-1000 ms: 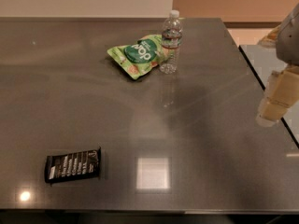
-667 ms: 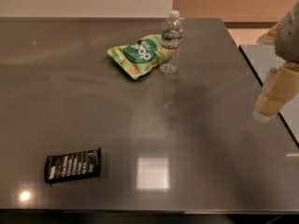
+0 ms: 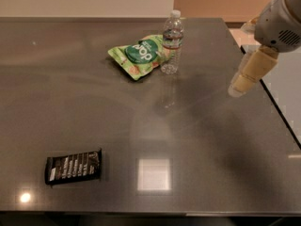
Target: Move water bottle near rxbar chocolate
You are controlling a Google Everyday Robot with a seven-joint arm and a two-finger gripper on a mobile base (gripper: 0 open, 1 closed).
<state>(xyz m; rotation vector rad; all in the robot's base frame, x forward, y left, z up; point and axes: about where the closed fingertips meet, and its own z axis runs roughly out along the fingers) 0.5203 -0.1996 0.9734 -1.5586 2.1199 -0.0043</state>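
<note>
Hand (image 3: 238, 85) crept left toward the water bottle (image 3: 171, 44), couldn't tell if open; rxbar chocolate (image 3: 74, 166) sat well apart

The green pouch (image 3: 139, 55) says "pop" in white letters; the rxbar chocolate (image 3: 74, 166) has white letters too small to read; the gripper (image 3: 237, 88) hangs over the table's (image 3: 211, 164) right side.

our arm (image 3: 281, 18) enters at the 2 o'clock corner of the view, a rounded grey housing with a small vent grille on its side. below it a pale beige wrist (image 3: 258, 62) slants down toward 7 o'clock, ending in our gripper (image 3: 238, 87), which hangs above the tabletop (image 3: 211, 149) near its 3 o'clock edge.
</note>
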